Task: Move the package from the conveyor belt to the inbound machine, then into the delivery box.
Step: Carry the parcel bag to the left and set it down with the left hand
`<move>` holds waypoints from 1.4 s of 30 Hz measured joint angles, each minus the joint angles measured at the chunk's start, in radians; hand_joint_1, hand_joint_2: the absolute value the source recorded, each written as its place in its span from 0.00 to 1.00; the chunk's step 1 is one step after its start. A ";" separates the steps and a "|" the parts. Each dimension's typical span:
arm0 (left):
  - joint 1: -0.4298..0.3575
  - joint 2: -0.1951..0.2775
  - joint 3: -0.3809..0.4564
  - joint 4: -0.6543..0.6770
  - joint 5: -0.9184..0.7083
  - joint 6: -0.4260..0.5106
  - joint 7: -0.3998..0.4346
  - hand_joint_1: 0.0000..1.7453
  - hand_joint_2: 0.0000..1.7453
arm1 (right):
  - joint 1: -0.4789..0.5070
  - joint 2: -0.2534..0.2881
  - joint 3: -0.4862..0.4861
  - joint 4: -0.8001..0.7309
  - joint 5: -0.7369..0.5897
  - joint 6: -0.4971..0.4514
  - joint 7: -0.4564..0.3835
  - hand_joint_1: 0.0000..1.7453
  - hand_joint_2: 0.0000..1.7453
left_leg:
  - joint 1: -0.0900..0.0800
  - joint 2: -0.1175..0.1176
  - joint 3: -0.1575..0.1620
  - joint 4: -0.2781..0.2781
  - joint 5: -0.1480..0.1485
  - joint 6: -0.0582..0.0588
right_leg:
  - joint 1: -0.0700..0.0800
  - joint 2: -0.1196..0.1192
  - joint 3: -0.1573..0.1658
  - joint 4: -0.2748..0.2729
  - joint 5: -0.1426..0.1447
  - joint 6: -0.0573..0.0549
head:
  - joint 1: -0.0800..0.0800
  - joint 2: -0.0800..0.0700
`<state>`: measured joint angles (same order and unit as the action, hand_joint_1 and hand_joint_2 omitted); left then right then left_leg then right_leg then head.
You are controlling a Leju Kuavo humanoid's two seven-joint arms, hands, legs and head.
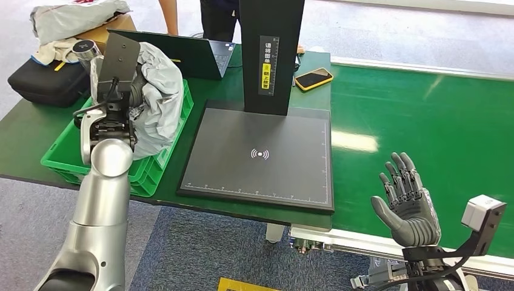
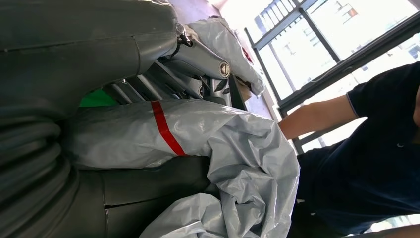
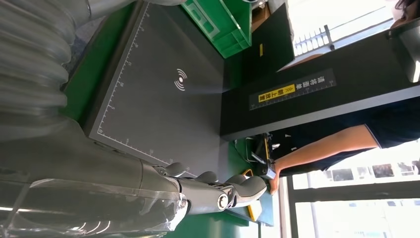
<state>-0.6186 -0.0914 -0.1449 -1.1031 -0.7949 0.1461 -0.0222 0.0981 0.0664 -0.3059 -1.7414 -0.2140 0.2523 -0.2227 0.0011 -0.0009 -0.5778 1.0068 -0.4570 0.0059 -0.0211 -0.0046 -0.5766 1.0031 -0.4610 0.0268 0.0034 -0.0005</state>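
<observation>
Crinkled glossy grey plastic package (image 1: 159, 97); matt black machine plate (image 1: 260, 154).

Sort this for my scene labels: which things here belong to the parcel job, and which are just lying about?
Job: grey package held by the left hand, green box, scanner pad, conveyor belt, right hand.
Lying about: laptop, yellow phone, black case.

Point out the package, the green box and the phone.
package (image 1: 159, 97), head view, on its crumpled grey side above the box.
green box (image 1: 65, 148), head view, on its near left rim.
phone (image 1: 313, 78), head view, on the middle of its dark screen.
</observation>
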 joint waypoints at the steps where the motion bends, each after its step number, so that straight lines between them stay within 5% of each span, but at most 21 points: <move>1: -0.002 -0.001 0.001 0.007 -0.004 0.000 0.003 1.00 1.00 | 0.001 0.000 0.000 0.000 0.001 0.000 0.000 0.00 1.00 | 0.000 0.000 0.000 0.000 0.000 0.000 | 0.000 0.000 0.000 0.000 0.000 0.000 | 0.000 0.000; 35: -0.123 0.033 0.138 0.338 -0.135 0.117 0.064 1.00 1.00 | -0.005 -0.003 0.006 0.011 0.003 0.017 -0.004 0.00 1.00 | 0.000 0.000 0.000 0.000 0.000 0.000 | 0.000 0.000 0.000 0.000 0.000 0.000 | 0.000 0.000; 39: -0.130 0.048 0.161 0.375 -0.144 0.130 0.064 0.00 1.00 | -0.018 -0.010 0.015 0.027 0.002 0.016 -0.011 0.00 1.00 | 0.000 0.000 0.000 0.000 0.000 0.000 | 0.000 0.000 0.000 0.000 0.000 0.000 | 0.000 0.000; 42: -0.134 0.054 0.171 0.395 -0.148 0.141 0.064 0.00 1.00 | -0.025 -0.011 0.019 0.035 0.002 0.013 -0.012 0.00 1.00 | 0.000 0.000 0.000 0.000 0.000 0.000 | 0.000 0.000 0.000 0.000 0.000 0.000 | 0.000 0.000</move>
<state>-0.7525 -0.0372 0.0263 -0.7077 -0.9425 0.2868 0.0419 0.0728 0.0550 -0.2869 -1.7060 -0.2121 0.2658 -0.2345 0.0013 -0.0011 -0.5781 1.0068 -0.4566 0.0058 -0.0209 -0.0047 -0.5763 1.0035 -0.4609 0.0269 0.0034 -0.0004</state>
